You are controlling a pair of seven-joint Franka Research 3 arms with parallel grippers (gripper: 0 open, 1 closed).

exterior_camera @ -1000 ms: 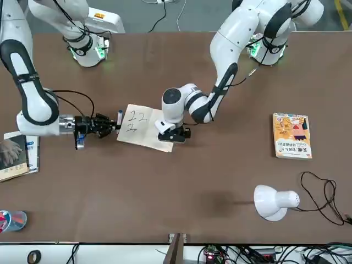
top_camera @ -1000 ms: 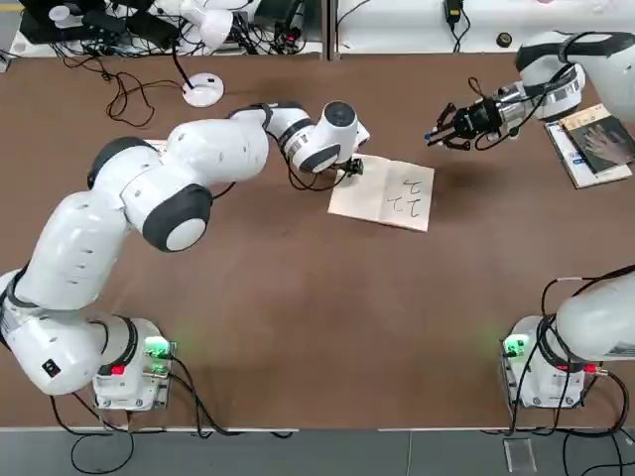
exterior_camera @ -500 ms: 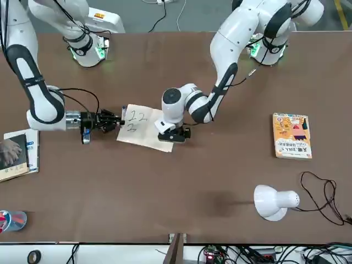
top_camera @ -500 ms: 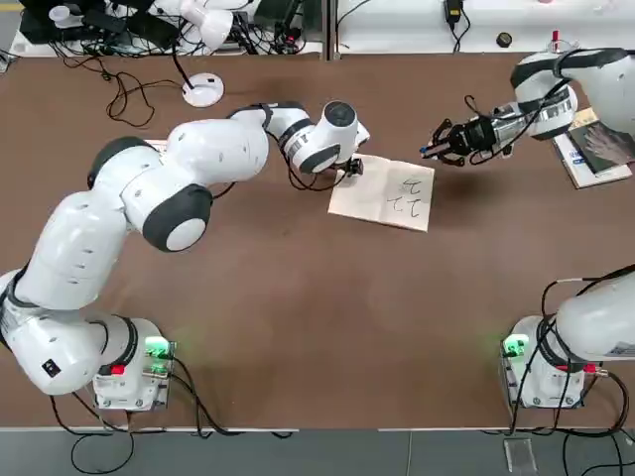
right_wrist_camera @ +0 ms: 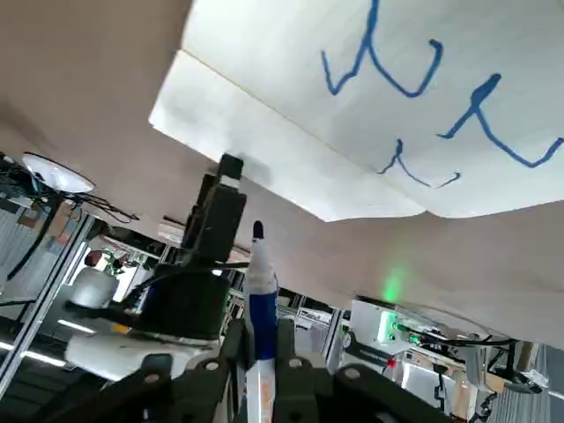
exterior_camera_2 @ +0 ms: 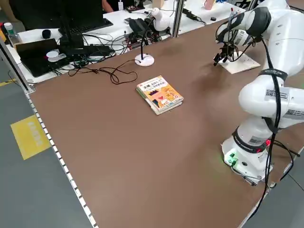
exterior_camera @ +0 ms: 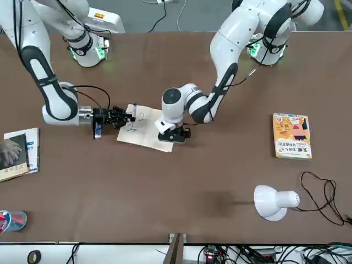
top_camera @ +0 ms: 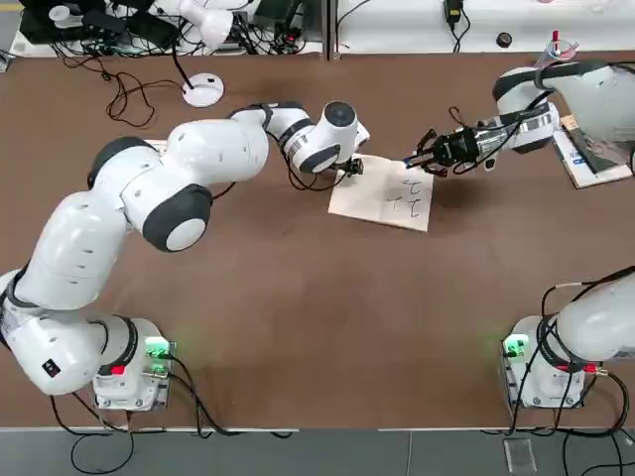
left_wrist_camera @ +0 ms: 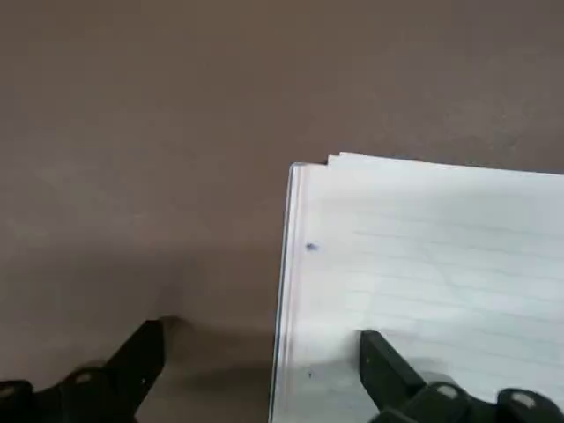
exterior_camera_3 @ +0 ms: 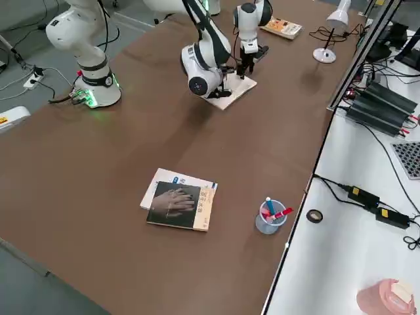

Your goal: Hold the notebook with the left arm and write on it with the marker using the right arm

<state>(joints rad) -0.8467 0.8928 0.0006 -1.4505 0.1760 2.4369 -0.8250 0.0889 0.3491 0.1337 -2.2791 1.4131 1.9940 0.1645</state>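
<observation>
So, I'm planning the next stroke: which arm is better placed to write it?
Likely the right: its claw grips the marker near the notebook; the left claw has no pen.

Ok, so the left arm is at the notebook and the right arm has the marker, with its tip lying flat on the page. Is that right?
Not quite: in the right wrist view the marker stands with its tip clear of the notebook. The rest holds.
</observation>
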